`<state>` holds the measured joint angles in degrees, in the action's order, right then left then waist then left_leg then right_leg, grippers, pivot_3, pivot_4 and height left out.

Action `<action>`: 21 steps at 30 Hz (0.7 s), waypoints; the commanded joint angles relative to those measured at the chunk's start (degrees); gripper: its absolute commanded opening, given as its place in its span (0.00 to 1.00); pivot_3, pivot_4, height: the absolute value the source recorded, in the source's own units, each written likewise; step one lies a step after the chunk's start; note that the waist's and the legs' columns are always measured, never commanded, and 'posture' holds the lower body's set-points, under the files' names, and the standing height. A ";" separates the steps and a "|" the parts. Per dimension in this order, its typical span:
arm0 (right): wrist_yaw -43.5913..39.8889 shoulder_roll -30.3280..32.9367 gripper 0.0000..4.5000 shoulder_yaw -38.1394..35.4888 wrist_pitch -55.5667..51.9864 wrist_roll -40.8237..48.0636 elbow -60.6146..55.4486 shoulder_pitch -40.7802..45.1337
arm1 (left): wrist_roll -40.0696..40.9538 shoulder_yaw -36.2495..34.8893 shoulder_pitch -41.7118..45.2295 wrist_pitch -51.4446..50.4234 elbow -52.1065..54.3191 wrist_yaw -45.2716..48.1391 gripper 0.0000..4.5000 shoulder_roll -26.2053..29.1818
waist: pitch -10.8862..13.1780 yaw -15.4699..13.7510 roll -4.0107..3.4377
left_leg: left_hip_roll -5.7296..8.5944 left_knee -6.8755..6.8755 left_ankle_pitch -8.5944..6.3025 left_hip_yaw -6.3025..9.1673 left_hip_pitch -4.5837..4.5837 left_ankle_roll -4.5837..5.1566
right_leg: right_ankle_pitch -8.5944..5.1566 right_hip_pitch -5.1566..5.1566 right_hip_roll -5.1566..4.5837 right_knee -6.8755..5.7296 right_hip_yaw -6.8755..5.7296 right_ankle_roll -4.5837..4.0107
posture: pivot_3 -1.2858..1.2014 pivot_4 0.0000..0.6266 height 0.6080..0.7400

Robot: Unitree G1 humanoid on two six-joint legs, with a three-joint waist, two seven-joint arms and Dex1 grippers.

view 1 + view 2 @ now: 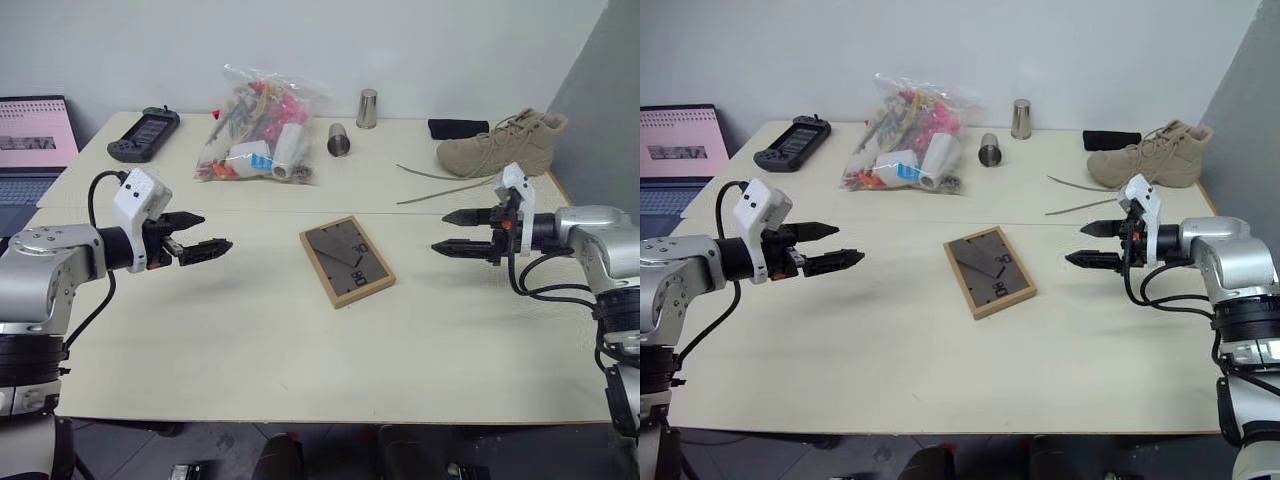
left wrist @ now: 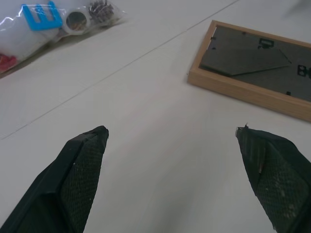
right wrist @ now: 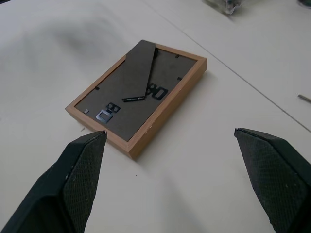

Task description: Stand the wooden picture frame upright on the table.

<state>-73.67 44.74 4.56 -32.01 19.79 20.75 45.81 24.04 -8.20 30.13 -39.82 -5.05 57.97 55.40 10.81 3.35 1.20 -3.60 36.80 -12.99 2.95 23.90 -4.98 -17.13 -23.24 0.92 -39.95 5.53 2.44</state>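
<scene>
While face-down on the surface (image 1: 250, 340), wooden picture frame (image 1: 346, 261) ungrasped; left tool (image 1: 205, 235) and right tool (image 1: 458, 232) spread wide; approach step, edge grip required next.

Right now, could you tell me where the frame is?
The frame lies face down mid-table, between the open left gripper and right gripper.
</scene>
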 commanded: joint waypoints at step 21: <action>10.68 -10.09 0.78 4.31 18.06 -13.33 9.97 0.58 | -5.97 3.39 1.64 8.55 -6.50 -5.31 0.75 -8.41 | 0.00 -0.05 0.00 | 0.00 0.06 0.00 0.00 -0.01 0.00 | 0.01 0.01 0.00 -0.06 0.00 -0.01 | 0.52 0.24 1.00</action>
<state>-64.12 34.95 8.77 -16.55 7.68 30.26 45.48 19.35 -5.18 30.04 -33.88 -11.10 53.92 47.75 10.81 3.30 1.19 -3.58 36.86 -12.99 2.95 23.90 -4.98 -17.12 -23.23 0.91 -40.01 5.53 2.43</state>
